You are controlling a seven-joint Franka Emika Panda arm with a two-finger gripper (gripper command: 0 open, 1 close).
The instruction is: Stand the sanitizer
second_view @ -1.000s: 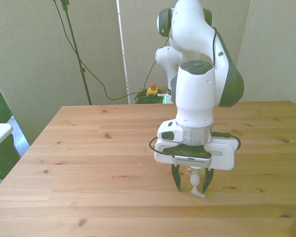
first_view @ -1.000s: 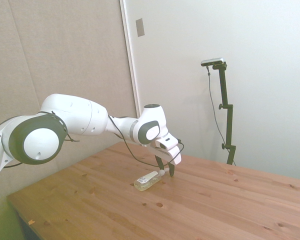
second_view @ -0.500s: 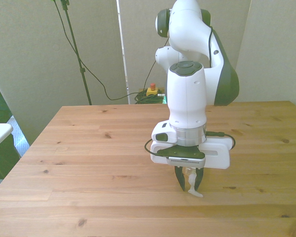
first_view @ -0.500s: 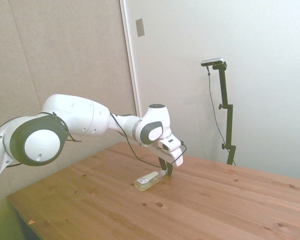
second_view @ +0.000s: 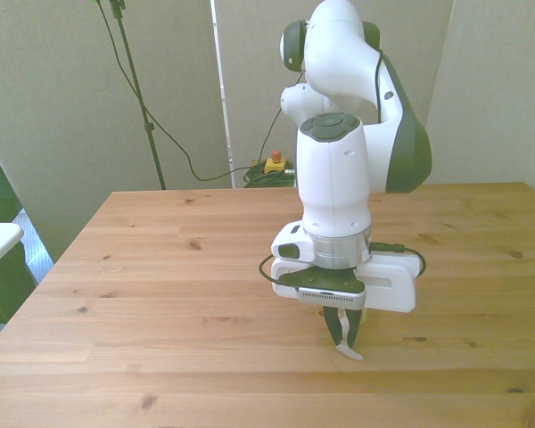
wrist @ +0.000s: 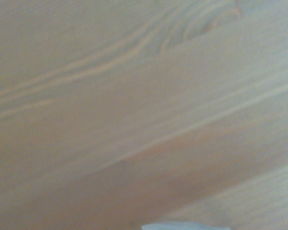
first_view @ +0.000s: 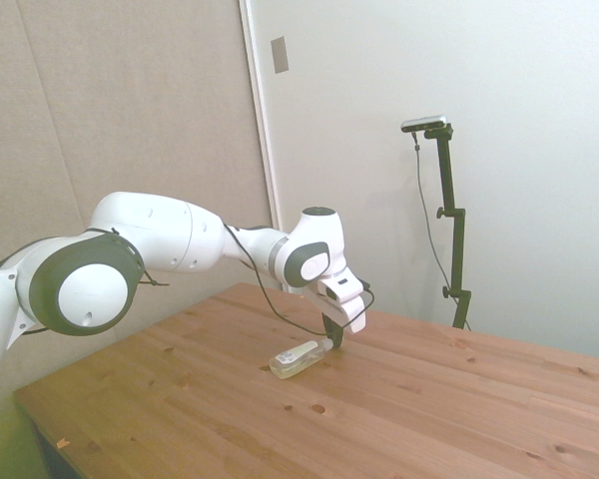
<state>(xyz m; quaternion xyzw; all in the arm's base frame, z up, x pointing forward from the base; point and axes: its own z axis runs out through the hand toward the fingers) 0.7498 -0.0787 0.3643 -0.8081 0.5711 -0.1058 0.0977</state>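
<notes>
- Woodgrain fills the wrist view: pale, blurred pine boards of the table (wrist: 134, 96), with a sliver of something white at one edge, too soft to identify.
- Sanitizer (first_view: 298, 359) lies on its side on the table (first_view: 459, 409), a slim clear bottle with yellowish liquid and a white label; no writing on the label can be read.
- In the side view the bottle's thin white pump top points toward 2 o'clock, up into the gripper (first_view: 331, 342).
- In the front view the white pump tip (second_view: 349, 351) pokes out below the dark fingers, at 6 o'clock from the wrist; the bottle's body is hidden behind the gripper (second_view: 342, 332).
- The gripper's fingers are drawn together on the sanitizer's pump end, pinching it; a second ago they stood apart on either side of it.
- The arm is smooth white plastic with dark grey joints, and has shifted slightly toward the front view's left since then.
- The table is knotty, planked wood.
</notes>
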